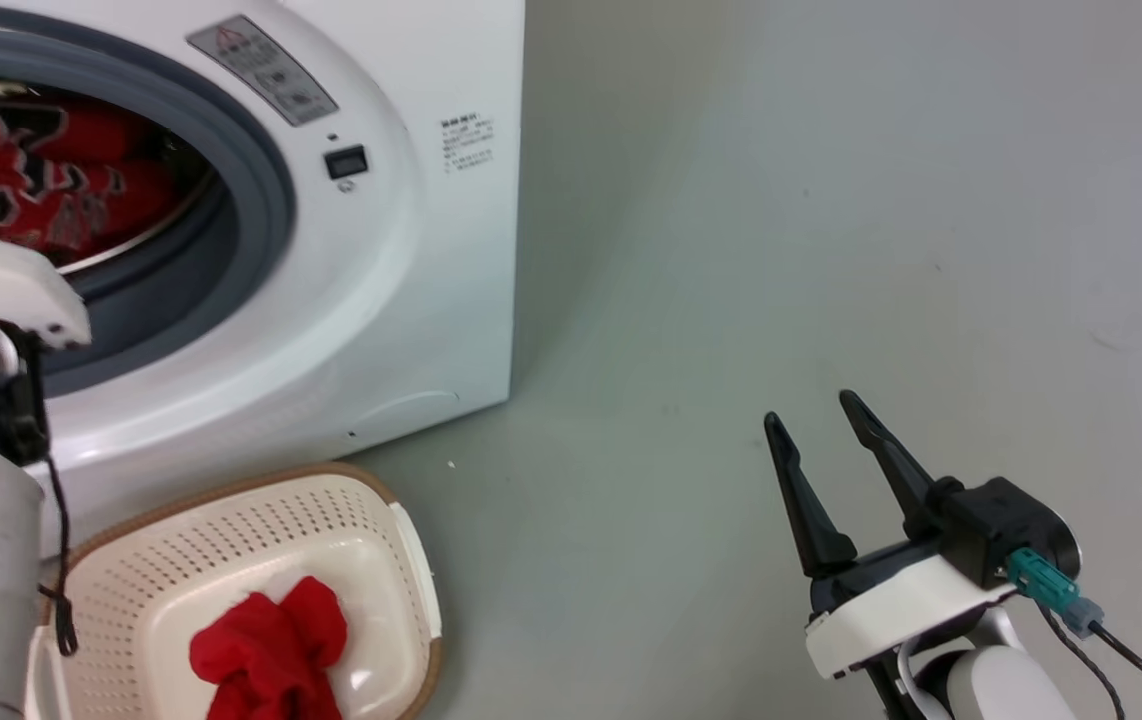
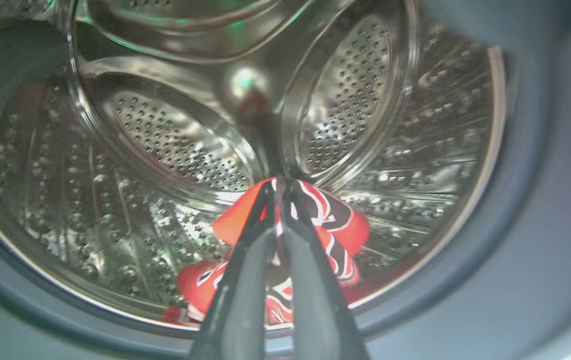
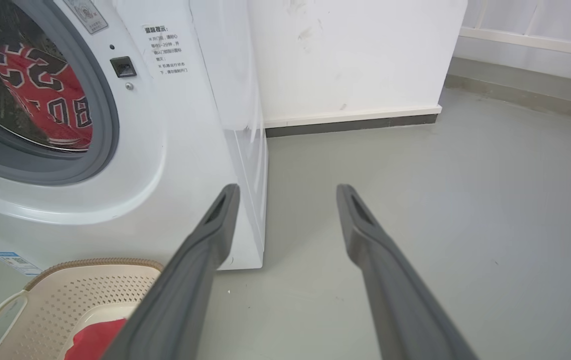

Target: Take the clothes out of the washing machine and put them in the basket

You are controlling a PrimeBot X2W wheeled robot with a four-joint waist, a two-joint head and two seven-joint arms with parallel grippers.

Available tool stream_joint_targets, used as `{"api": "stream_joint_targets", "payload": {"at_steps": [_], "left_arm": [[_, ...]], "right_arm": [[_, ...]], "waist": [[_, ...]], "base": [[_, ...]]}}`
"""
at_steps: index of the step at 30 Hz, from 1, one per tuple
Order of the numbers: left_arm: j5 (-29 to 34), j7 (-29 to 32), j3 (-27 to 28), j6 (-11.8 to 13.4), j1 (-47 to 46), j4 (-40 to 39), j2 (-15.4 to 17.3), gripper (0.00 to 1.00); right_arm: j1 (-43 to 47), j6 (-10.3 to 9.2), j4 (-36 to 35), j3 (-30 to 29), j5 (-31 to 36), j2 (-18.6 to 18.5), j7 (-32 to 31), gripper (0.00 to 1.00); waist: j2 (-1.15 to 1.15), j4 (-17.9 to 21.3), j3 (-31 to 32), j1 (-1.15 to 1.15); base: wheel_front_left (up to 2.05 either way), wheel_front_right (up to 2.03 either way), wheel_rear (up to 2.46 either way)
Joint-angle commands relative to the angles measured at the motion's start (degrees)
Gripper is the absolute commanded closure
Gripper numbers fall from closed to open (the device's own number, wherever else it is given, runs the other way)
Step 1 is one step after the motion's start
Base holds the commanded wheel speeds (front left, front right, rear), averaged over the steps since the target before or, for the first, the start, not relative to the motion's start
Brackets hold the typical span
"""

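Inside white front-loading washing machine [image 1: 411,250]: left gripper [image 2: 279,186] seemingly clamped on red black-and-white-numbered jersey [image 2: 338,222]; right gripper [image 1: 809,407] spread, empty. Needs lifting clear into cream perforated basket [image 1: 231,492].

Bright, even and diffuse in the head view; throws only a soft shadow on the floor [image 1: 731,300] right of the washing machine [image 1: 411,250]. Dimmer inside the drum [image 2: 175,145] in the left wrist view, with glints on the steel and a green reflection at the top; smears toward the grey rim [image 2: 525,215] and bows strongly at the edges. Crisp in the right wrist view, except for the near fingers [image 3: 190,280], soft and out of focus.
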State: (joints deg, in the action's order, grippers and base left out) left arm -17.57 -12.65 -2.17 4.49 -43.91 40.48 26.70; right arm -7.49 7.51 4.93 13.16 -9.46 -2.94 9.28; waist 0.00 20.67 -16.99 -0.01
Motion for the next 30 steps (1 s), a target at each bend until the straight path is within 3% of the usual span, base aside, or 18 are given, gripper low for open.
{"api": "stream_joint_targets", "payload": {"at_steps": [1, 9, 17, 30], "left_arm": [[-0.35, -0.89, 0.01, -0.43, 1.18, 0.19, -0.51, 1.0], [-1.09, -2.57, -0.1, -2.05, 6.56, -2.42, -4.74, 1.0], [0.54, -2.67, -0.62, -2.4, 15.11, -13.82, -9.35, 1.0], [0.85, 0.33, -5.56, -0.31, 32.23, -34.14, -14.54, 1.0]], "right_arm": [[1.17, -0.04, -0.57, -0.46, 0.41, 0.11, -0.37, 0.0], [4.68, -0.04, -3.02, -3.85, 2.07, 0.11, -2.7, 0.0], [7.44, -0.04, -5.29, -6.19, 3.07, 0.1, -4.65, 0.0], [10.08, -0.04, -8.57, -7.12, 3.8, 0.11, -7.57, 0.0]], "waist": [[0.0, -1.91, 2.92, 0.01], [0.0, -5.62, 8.16, 0.01], [0.0, -10.26, 12.05, 0.01], [0.0, -15.69, 14.32, 0.01]], "base": [[0.0, 0.0, 0.0], [0.0, 0.0, 0.0], [0.0, 0.0, 0.0], [0.0, 0.0, 0.0]]}}
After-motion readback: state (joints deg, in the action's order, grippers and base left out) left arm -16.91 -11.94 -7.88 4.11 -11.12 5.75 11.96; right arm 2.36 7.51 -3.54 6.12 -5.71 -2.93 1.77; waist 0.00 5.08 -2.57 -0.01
